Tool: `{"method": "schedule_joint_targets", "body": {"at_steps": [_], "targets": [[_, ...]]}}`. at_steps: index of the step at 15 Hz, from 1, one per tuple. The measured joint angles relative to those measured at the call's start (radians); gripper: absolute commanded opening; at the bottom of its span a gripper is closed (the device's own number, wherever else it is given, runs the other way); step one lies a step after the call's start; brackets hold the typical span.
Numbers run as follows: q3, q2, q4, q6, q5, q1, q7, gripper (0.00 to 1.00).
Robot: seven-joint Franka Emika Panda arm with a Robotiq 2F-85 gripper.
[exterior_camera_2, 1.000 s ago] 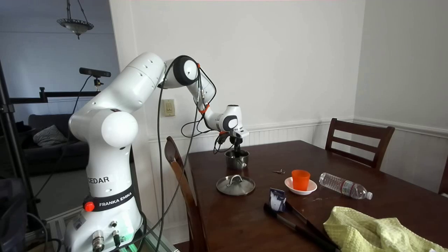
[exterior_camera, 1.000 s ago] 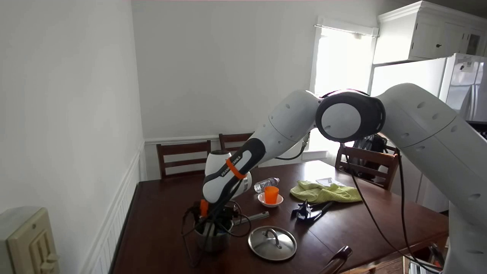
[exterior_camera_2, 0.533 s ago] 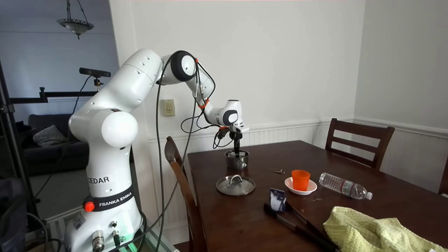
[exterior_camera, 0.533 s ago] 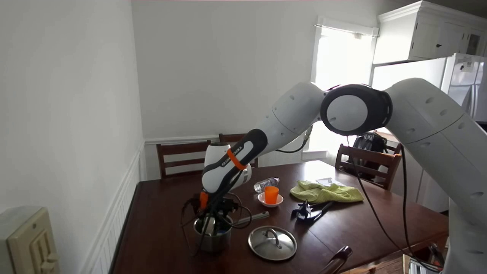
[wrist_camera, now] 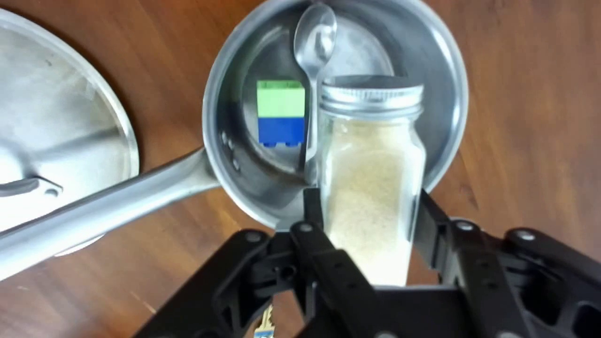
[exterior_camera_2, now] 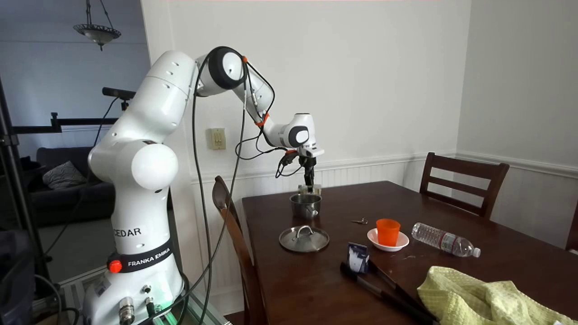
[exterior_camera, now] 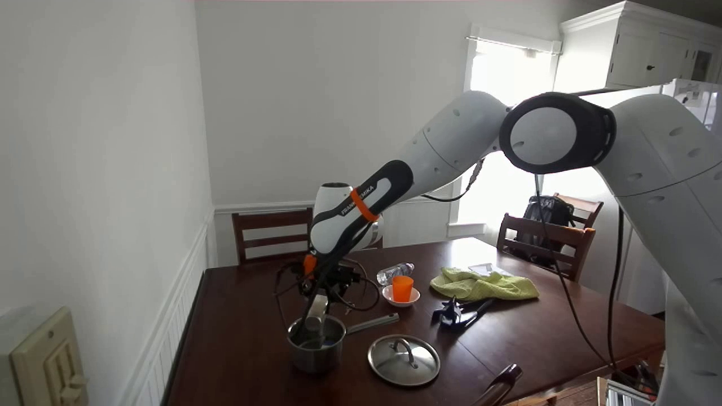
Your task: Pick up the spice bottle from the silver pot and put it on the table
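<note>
Under everything, the dark table [exterior_camera_2: 289, 280]. Above it, the robot arm [exterior_camera_2: 158, 97], bent at the elbow, with its wrist over the silver pot [exterior_camera: 317, 358]. Beside the pot, apart, the lid [exterior_camera: 392, 363]. Then the gripper [wrist_camera: 368, 210], clamped on the spice bottle [wrist_camera: 371, 178], fingertips against both sides of the glass. Holds it tilted well over, just above the pot; not yet set down.

Could knock the pot's rim on too low a sideways move, and drag or tip it. Could slip or pivot, given smooth glass and a hold well below the cap. Could topple, if released at this slant. Could catch the spoon [wrist_camera: 314, 61], close to the cap in the wrist view; touching or apart, impossible to tell.

Legible: "FRANKA EMIKA" on the arm's base, "CEDAR" higher. Label on the water bottle [exterior_camera_2: 445, 240]: too small to read. On the spice bottle, no lettering visible.
</note>
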Motion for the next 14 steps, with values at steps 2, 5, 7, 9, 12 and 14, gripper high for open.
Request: {"method": "schedule_joint_targets", "body": {"at_steps": [2, 5, 7, 9, 12, 14], "targets": [[-0.047, -0.034, -0.037, 0.021, -0.004, -0.005, 0.062, 0.23], [-0.114, -0.071, -0.104, 0.046, -0.004, -0.04, 0.13, 0.23], [-0.152, -0.078, -0.142, 0.049, -0.004, -0.072, 0.174, 0.23], [-0.174, -0.072, -0.173, 0.049, -0.004, -0.103, 0.235, 0.23], [-0.182, -0.06, -0.202, 0.049, -0.003, -0.139, 0.335, 0.23], [-0.182, -0.047, -0.21, 0.047, -0.003, -0.151, 0.394, 0.23]]}}
